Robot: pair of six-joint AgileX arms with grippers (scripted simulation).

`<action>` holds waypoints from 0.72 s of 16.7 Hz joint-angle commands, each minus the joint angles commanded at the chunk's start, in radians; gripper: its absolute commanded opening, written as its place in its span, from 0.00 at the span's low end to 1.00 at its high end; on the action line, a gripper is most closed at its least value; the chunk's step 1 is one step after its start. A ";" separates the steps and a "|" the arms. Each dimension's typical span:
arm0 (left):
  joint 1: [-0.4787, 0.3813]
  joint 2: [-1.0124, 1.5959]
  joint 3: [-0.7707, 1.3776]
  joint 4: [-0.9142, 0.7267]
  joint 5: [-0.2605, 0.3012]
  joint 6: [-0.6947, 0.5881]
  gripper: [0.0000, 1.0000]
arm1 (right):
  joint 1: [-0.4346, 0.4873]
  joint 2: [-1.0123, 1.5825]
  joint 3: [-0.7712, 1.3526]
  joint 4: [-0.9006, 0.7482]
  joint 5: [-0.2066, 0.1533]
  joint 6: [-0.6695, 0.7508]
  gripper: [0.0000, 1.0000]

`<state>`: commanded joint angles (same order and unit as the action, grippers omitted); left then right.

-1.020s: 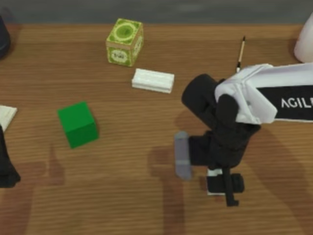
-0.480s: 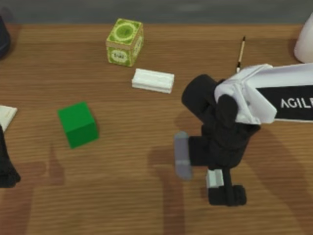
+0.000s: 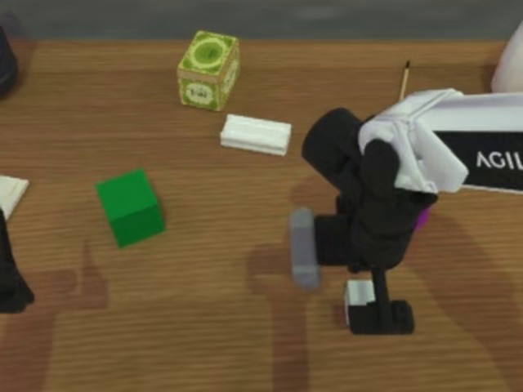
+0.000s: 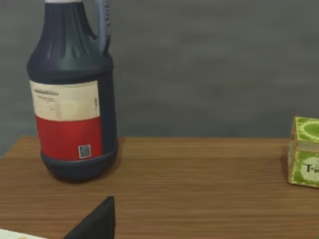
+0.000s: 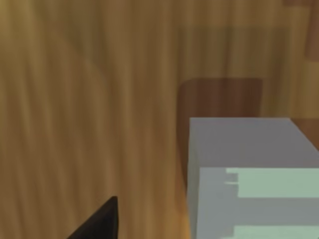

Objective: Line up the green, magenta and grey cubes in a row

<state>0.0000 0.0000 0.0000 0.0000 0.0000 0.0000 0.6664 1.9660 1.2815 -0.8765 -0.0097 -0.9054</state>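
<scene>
Right gripper low over the bench, right of centre near the front edge; fingers are not closed around the grey cube, which sits on the wood. Magenta cube just peeks out behind the right arm. Green cube well apart at left. Left gripper parked at left edge, finger state cannot be told

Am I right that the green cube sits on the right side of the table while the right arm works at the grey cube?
Not quite: the top view shows the green cube on the table's left side. The right gripper is indeed at the grey cube.
</scene>
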 joint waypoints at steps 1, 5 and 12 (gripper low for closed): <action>0.000 0.000 0.000 0.000 0.000 0.000 1.00 | 0.000 -0.015 0.022 -0.045 0.000 0.000 1.00; 0.000 0.000 0.000 0.000 0.000 0.000 1.00 | 0.003 -0.070 0.097 -0.176 -0.001 -0.002 1.00; 0.000 0.000 0.000 0.000 0.000 0.000 1.00 | -0.022 -0.045 0.137 -0.190 0.001 0.035 1.00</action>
<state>0.0000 0.0000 0.0000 0.0000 0.0000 0.0000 0.6444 1.9212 1.4182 -1.0661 -0.0087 -0.8700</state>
